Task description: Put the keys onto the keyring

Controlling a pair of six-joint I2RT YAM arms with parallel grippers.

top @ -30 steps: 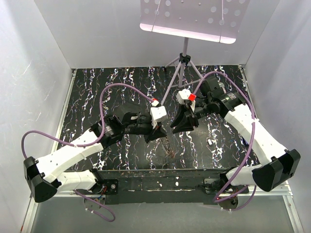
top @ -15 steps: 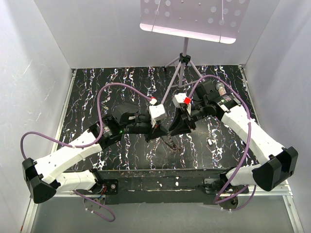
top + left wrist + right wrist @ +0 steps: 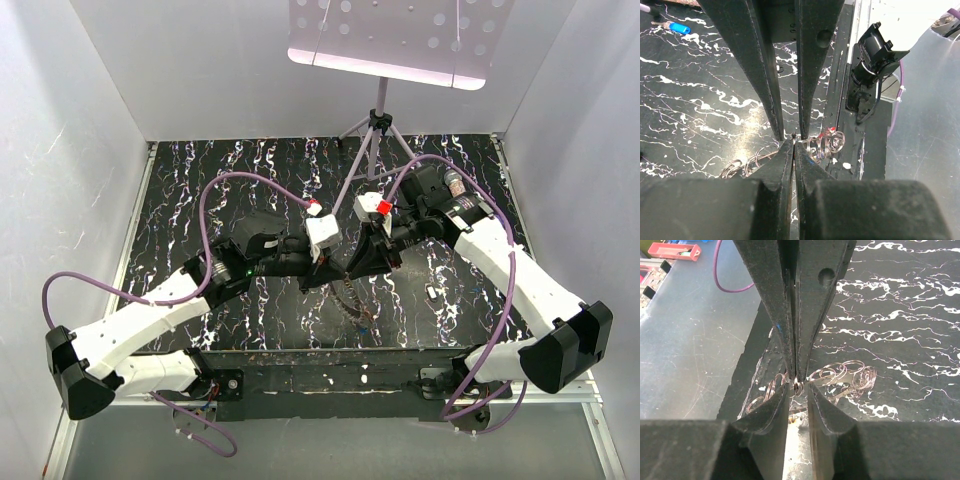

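Observation:
The keyring [image 3: 352,303] is a thin coiled wire strand dangling between both arms above the dark marbled table [image 3: 200,190]. My left gripper [image 3: 793,141] is shut, pinching the keyring's top end at its tips; the coils [image 3: 826,145] with a small red piece hang behind. My right gripper [image 3: 797,387] faces it tip to tip, jaws a little apart, with one small loop of the keyring [image 3: 798,386] in the gap. In the top view the left gripper [image 3: 330,274] and right gripper [image 3: 356,270] meet at table centre. One blue-headed key [image 3: 677,27] lies on the table, far off.
A tripod stand [image 3: 375,130] with a perforated plate [image 3: 390,35] stands at the back. White walls close in three sides. A black strip [image 3: 330,365] runs along the near edge. A small pale item [image 3: 432,291] lies right of centre. A red tray [image 3: 675,250] sits off the table.
The two grippers, apart a second ago, have come together tip to tip over the keyring. The right gripper's jaws have narrowed around a loop. The left stays shut.

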